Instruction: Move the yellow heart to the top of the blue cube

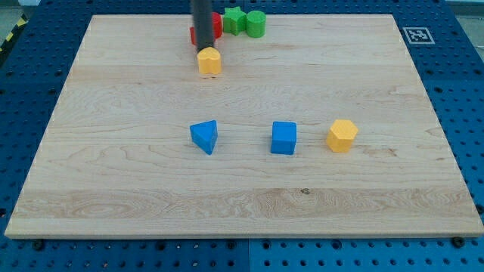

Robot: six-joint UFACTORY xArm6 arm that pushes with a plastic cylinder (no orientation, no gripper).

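Wooden board [242,204] on a blue perforated bench [461,91]; I count 8 blocks on it and log them far to near.

Far edge, left of centre: 2 red blocks [215,26], shapes unclear since my rod [203,19] stands in front of them; 1 green star [235,20] just right of them; 1 green cylinder-like block [256,24] beside the star.

Just nearer: 1 yellow heart [209,60], the task piece. My tip [204,48] sits at its far side, touching or all but touching; I cannot tell which.

Middle row, well apart from the heart: 1 blue triangular block [205,137] on the left, 1 blue cube [284,138] to its right, 1 yellow hexagonal block [342,135] further right, near the cube but not touching.

Jaws: none fitted, the arm ends in the plain rod, so no jaw state shows.

Far right corner: 1 printed marker tag [416,35].
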